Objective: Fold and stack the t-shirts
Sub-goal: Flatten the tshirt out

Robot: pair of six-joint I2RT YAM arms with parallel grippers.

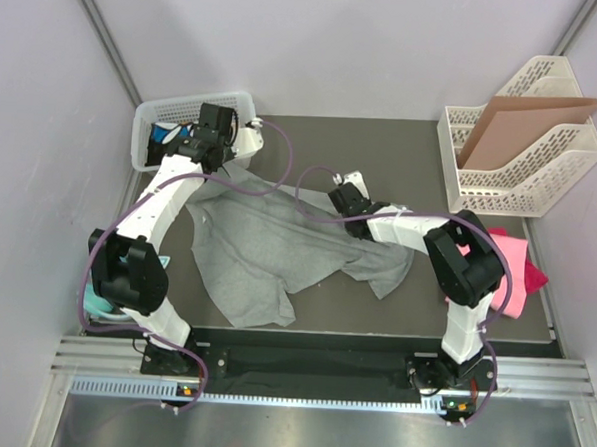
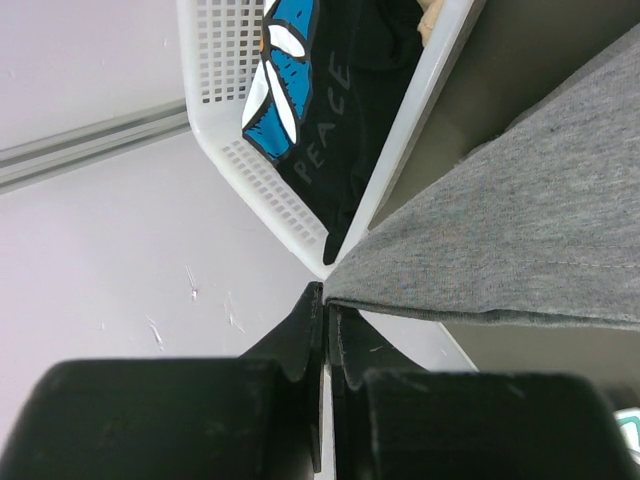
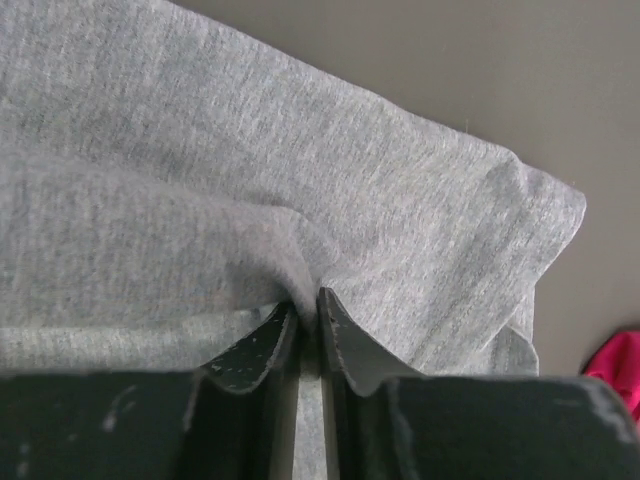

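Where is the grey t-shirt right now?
In the top view the grey t-shirt lies crumpled mid-table, pinched by the left claw beside the white basket and by the right claw.

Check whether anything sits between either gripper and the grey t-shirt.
Nothing visible does. The left gripper is shut on the grey t-shirt at its hem, beside the white basket; the right gripper is shut on a fold.
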